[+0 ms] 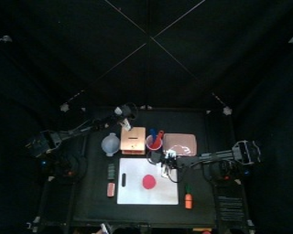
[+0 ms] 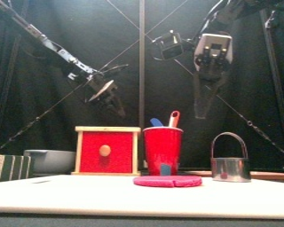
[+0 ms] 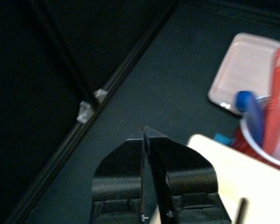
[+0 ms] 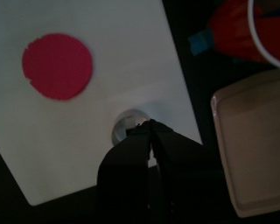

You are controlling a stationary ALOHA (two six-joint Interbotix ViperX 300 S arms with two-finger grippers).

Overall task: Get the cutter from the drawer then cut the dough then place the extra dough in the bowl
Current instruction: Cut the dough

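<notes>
At the back-right corner of the white cutting board (image 1: 131, 197) stands the round metal cutter (image 2: 231, 167), wire handle up. The R gripper (image 2: 204, 110) hangs above it, not touching, jaws pressed together on nothing. The red dough disc (image 4: 57, 66) lies flat mid-board, and the L gripper (image 3: 145, 133), likewise closed & empty, is high beyond the board's back-left. Board sits on a black table (image 1: 85, 179) w/ black curtains (image 1: 146, 46) behind.
</notes>
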